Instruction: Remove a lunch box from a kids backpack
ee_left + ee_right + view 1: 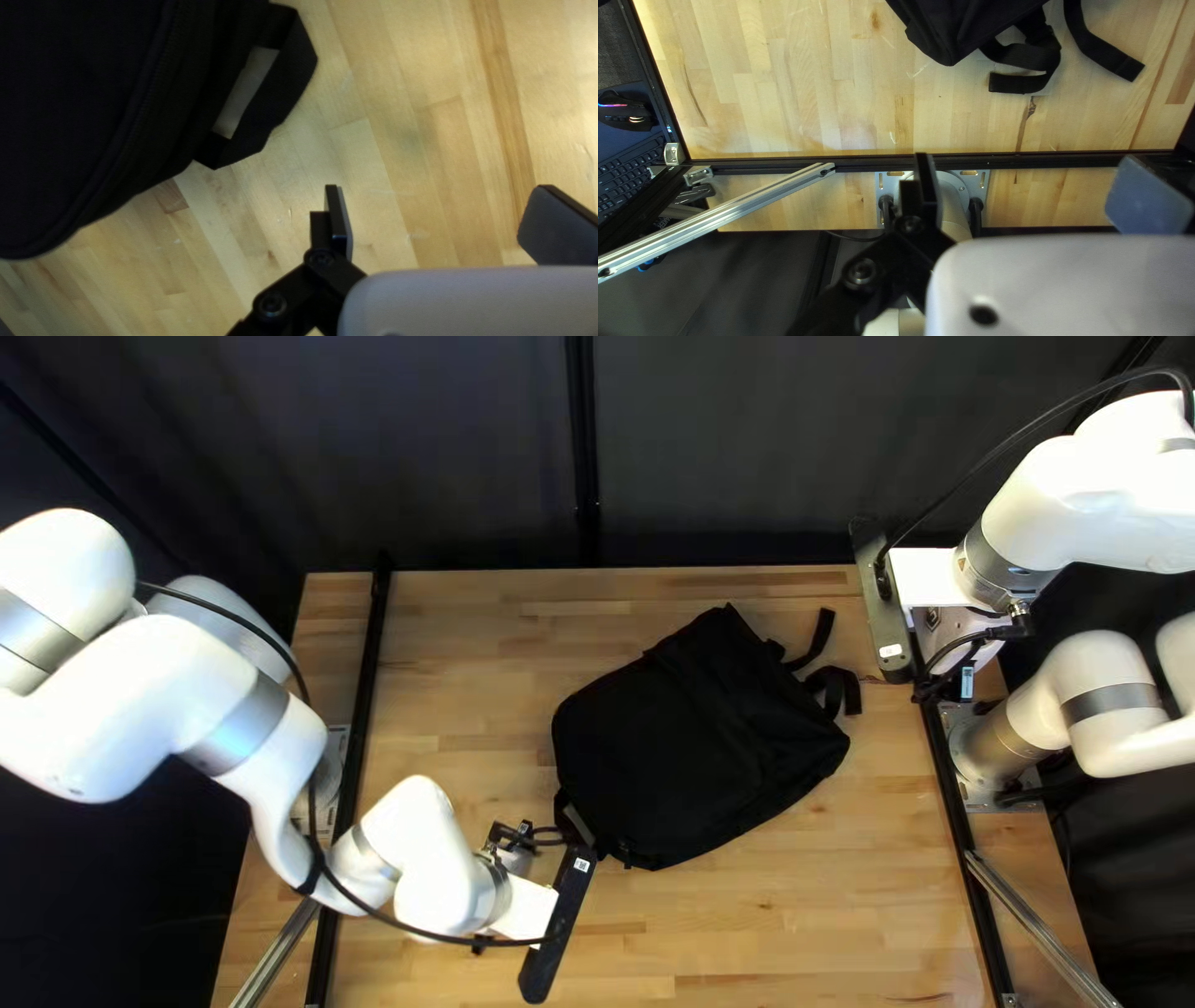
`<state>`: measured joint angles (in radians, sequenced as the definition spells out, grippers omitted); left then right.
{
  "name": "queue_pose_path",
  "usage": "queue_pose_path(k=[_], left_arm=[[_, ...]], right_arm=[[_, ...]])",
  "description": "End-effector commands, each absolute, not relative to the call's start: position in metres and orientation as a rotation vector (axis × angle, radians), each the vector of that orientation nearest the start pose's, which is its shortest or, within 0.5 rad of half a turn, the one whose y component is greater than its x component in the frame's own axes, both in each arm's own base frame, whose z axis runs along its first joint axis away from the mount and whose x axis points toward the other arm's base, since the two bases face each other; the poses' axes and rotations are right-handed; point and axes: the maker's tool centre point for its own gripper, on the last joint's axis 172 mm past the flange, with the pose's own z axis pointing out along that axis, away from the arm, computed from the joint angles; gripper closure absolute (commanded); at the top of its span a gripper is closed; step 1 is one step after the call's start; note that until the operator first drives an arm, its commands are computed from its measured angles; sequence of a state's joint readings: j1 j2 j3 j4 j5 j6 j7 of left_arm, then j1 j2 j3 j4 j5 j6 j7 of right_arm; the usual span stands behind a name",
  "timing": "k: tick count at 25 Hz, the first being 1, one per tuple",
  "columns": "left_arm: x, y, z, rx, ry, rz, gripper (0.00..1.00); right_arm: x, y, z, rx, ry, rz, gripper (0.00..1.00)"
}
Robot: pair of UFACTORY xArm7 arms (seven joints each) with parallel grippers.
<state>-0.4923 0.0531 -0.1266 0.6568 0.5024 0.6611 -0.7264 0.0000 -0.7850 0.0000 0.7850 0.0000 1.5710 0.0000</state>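
1. At the near edge of the top left view, above the table (772, 933), the left gripper (558, 921) shows only in part, by a white mount. Its fingers are hidden from this camera, and the left arm (149, 697) is cut off by the view's edge.
2. Nearest in the left wrist view, the two black fingers (339, 218) stand apart, with tabletop between them and nothing gripped. Ahead, to one side, lie a cloth loop (286, 81) and a zipper (161, 68), faint against black cloth; the rest is cut off.
3. Beyond the left gripper, at the middle of the table, lies the black backpack (697, 734). Its interior is hidden, so the position of the lunch box cannot be told. Folds are hard to make out; straps (849, 691) trail from its far right side.
4. Farther back, at the table's right edge, the right gripper (881, 610) appears from above, fingers hidden. The right wrist view shows them spread, holding nothing, with a black rail (1064, 163) and part of the backpack ahead. A keyboard (629, 171) and mouse (626, 112) are partly cut off.
5. Farthest, past the table, hangs a dark curtain (436, 448), its detail lost in shadow.
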Motion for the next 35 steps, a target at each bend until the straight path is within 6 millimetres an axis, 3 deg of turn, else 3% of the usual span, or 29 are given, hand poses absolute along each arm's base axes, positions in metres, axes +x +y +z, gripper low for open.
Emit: queue_pose_path(k=[1, 6, 14, 28, 35], left_arm=[[0.354, -0.193, 0.056, -2.808, 0.232, -0.28, 0.0], [0.377, -0.189, 0.075, -2.811, -0.094, -0.416, 0.0], [0.418, -0.182, 0.065, -2.816, -0.618, -0.666, 0.0], [0.425, -0.188, 0.066, -2.841, -0.619, -0.678, 0.0], [0.446, -0.213, 0.053, -2.622, -0.696, -0.743, 0.0]], right_arm=[[0.248, 0.0, 0.32, -3.142, 0.0, 0.002, 0.0], [0.248, 0.0, 0.32, -3.142, 0.0, 0.002, 0.0], [0.248, 0.0, 0.32, -3.142, 0.0, 0.002, 0.0], [0.248, 0.0, 0.32, -3.142, 0.0, 0.002, 0.0], [0.248, 0.0, 0.32, -3.142, 0.0, 0.002, 0.0]])
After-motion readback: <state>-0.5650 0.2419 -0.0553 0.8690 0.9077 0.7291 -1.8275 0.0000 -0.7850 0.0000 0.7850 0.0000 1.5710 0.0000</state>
